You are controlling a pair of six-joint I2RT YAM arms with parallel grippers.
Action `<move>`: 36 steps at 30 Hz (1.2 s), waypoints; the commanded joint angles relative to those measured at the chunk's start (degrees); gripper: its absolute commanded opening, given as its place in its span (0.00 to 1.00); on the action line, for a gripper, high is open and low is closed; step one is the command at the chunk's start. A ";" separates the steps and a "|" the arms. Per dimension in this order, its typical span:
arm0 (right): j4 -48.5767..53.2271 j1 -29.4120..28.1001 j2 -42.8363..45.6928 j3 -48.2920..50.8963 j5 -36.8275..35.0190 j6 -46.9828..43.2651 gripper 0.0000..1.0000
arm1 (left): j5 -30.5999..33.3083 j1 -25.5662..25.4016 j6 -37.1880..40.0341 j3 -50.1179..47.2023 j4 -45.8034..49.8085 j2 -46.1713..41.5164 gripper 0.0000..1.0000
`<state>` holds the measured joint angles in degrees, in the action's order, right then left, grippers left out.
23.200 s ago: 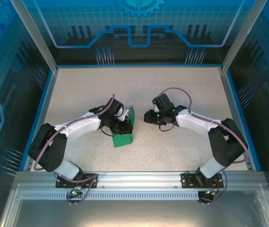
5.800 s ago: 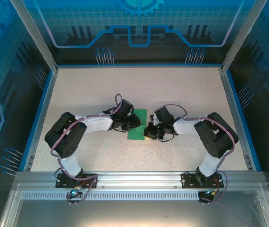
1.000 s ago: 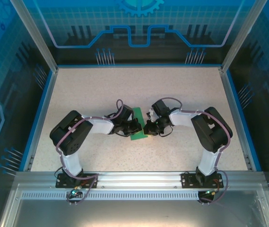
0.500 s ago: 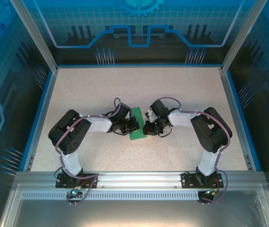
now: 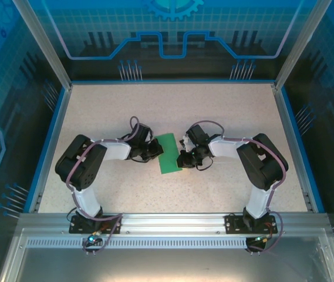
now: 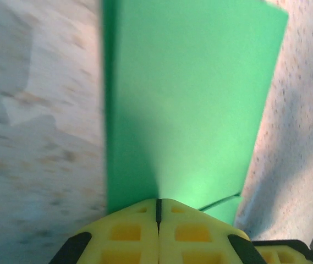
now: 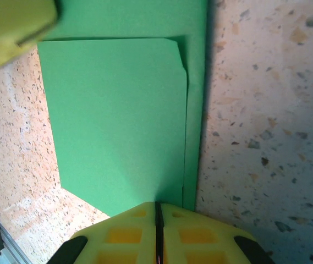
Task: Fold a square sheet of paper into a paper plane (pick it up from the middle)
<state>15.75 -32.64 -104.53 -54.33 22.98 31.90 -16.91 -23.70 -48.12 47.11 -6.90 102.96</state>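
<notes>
Left gripper back leftward, closed like right gripper; paper strip between, long axis near-to-far.

Sheet of paper on table, left gripper at left edge, right gripper at right

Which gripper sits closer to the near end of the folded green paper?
The right gripper; the left gripper sits farther up the paper, at its other long edge.
</notes>
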 commanded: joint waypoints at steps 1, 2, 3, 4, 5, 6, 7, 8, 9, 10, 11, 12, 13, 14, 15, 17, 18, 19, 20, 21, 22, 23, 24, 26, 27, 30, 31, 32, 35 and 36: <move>8.99 -1.07 -2.18 3.55 -6.03 -0.45 0.10 | 8.28 3.23 1.92 -2.41 4.47 -1.57 0.08; 8.80 -1.12 -2.18 3.60 -5.86 -0.44 0.10 | 7.58 3.27 1.97 -2.39 4.16 -1.94 0.08; 8.71 -1.11 -2.13 3.61 -5.73 -0.30 0.10 | 6.38 3.23 1.85 -2.51 3.42 -2.78 0.08; 8.51 -1.10 -2.10 3.61 -5.59 -0.26 0.10 | 5.13 3.17 1.53 -2.80 2.46 -3.61 0.08; 8.51 -1.08 -2.06 3.61 -5.53 -0.11 0.10 | 3.90 3.14 1.16 -3.13 1.53 -4.52 0.08; 8.42 -1.11 -1.99 3.61 -5.48 -0.02 0.10 | 2.70 3.01 0.65 -3.74 0.48 -5.75 0.09; 8.33 -1.10 -1.92 3.61 -5.43 0.08 0.10 | 2.09 2.74 0.16 -4.30 -0.28 -7.18 0.09; 8.25 -1.06 -2.07 3.61 -5.36 0.18 0.10 | 1.76 2.53 -0.14 -4.68 -0.54 -8.36 0.09; 8.07 -1.10 -1.99 3.61 -5.20 0.34 0.10 | 1.40 1.96 -0.51 -5.11 -0.89 -9.61 0.09; 7.94 -1.13 -2.21 3.61 -5.10 0.43 0.10 | 1.03 1.14 -0.85 -5.40 -1.26 -10.50 0.09; 7.90 -1.11 -2.39 3.61 -5.11 0.44 0.10 | 0.55 0.41 -1.13 -5.50 -1.35 -10.99 0.09; 7.88 -1.10 -2.51 3.61 -5.01 0.53 0.10 | 0.04 -0.90 -1.34 -5.54 -1.50 -11.20 0.09; 7.81 -1.10 -2.62 3.60 -5.02 0.61 0.10 | -0.18 -2.29 -1.69 -5.72 -1.59 -11.12 0.09; 7.80 -1.10 -2.76 3.61 -4.99 0.62 0.10 | -0.40 -3.35 -2.02 -5.78 -1.86 -10.92 0.09; 7.71 -1.05 -2.85 3.61 -4.99 0.71 0.10 | -0.48 -4.59 -2.45 -5.81 -1.98 -10.53 0.09; 7.54 -1.10 -2.92 3.61 -5.00 0.88 0.10 | -0.56 -6.32 -3.17 -5.89 -2.46 -9.19 0.09; 7.48 -1.10 -3.07 3.59 -4.87 0.88 0.10 | -0.65 -6.84 -3.52 -5.95 -3.03 -8.28 0.09; 7.40 -1.11 -3.14 3.61 -4.79 0.89 0.10 | -0.76 -7.23 -3.92 -5.81 -3.66 -7.31 0.09; 7.37 -1.04 -3.24 3.61 -4.67 0.88 0.10 | -0.84 -7.36 -4.24 -5.68 -4.03 -6.48 0.09; 7.45 -1.05 -3.41 3.61 -4.70 0.88 0.09 | -0.93 -7.49 -4.48 -5.28 -4.02 -5.40 0.08; 7.45 -1.04 -3.41 3.61 -4.61 0.80 0.09 | -0.87 -7.49 -4.57 -4.84 -3.71 -4.58 0.08; 7.46 -1.02 -3.50 3.61 -4.61 0.80 0.10 | -0.37 -7.46 -4.49 -4.36 -2.68 -3.94 0.08; 7.53 -1.04 -3.54 3.61 -4.77 0.75 0.09 | 1.03 -7.45 -4.07 -3.47 -0.33 -3.34 0.07; 7.42 -1.06 -3.62 3.61 -4.82 0.73 0.09 | 3.96 -7.11 -2.92 -2.14 3.46 -2.86 0.06; 7.33 -1.08 -3.71 3.57 -4.84 0.72 0.09 | 4.85 -6.65 -2.64 -1.99 4.06 -2.83 0.06; 7.17 -1.10 -3.97 3.61 -4.75 0.71 0.09 | 6.40 -5.52 -2.41 -1.84 5.08 -2.89 0.06; 7.10 -1.08 -3.93 3.61 -4.76 0.71 0.09 | 6.94 -5.20 -2.16 -1.73 5.64 -2.95 0.06; 7.08 -1.02 -3.95 3.61 -4.86 0.72 0.09 | 7.74 -4.93 -2.08 -1.65 6.44 -3.14 0.06; 6.95 -1.09 -3.93 3.61 -4.89 0.71 0.09 | 9.74 -3.90 -1.92 -1.83 8.13 -4.25 0.06; 6.98 -1.06 -3.97 3.61 -4.93 0.70 0.09 | 9.96 -3.61 -1.75 -1.85 8.39 -4.71 0.06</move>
<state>15.14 -32.71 -104.49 -54.04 23.05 32.16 -12.97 -29.52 -51.00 44.80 -3.95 99.26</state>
